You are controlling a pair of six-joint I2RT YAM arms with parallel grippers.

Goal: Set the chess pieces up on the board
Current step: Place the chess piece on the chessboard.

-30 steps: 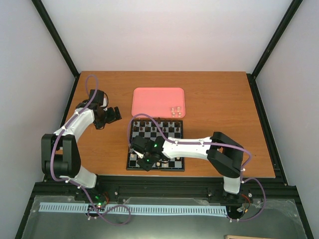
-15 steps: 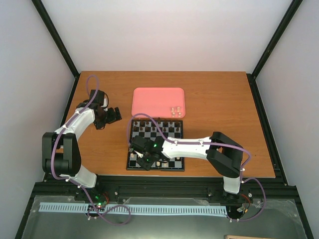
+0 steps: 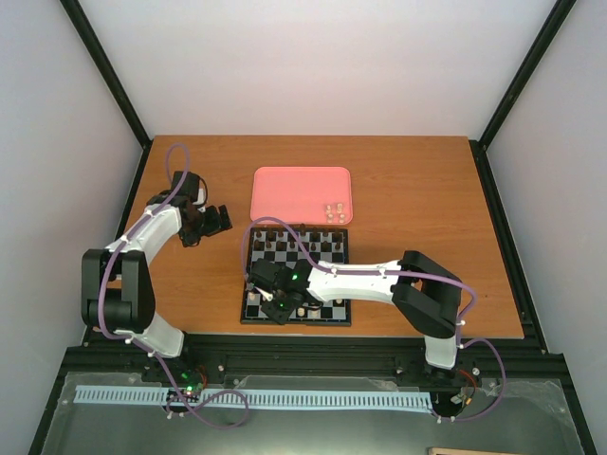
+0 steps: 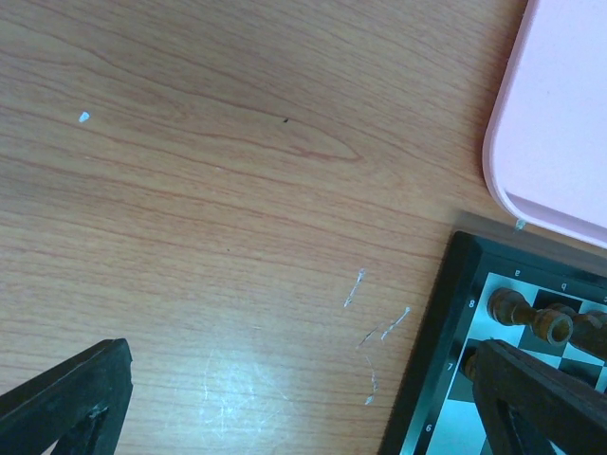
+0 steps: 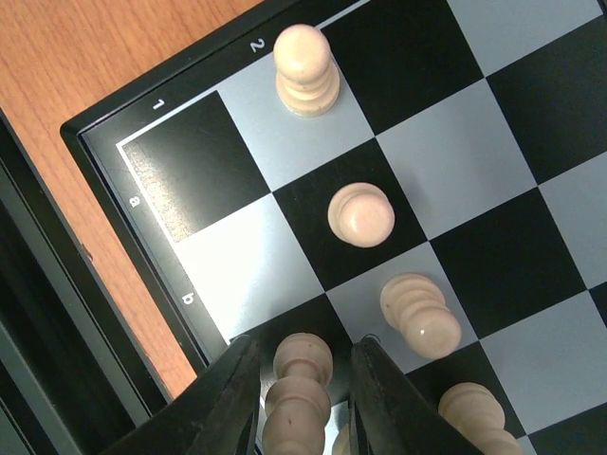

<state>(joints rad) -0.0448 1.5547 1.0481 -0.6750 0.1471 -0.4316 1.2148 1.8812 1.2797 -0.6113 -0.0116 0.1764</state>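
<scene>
Right fingers (image 5: pixel 232 403) stand slightly apart around a cream piece (image 5: pixel 302 379) upright near the board (image 5: pixel 104 133)'s near-left corner, apparently releasing it on its square, while left fingers (image 4: pixel 71 393) hang wide apart over the tabletop (image 4: pixel 237 190), out of the way.

Chess pieces (image 5: pixel 360 214) are cream and dark brown, board (image 5: pixel 531 104) black-and-white checkered — tray (image 3: pixel 294 190) pink

I count one board (image 3: pixel 275 248) and one pink tray (image 3: pixel 294 190) on the surface (image 3: pixel 408 180). My right wrist camera shows five cream pieces (image 5: pixel 360 213) clearly.
</scene>
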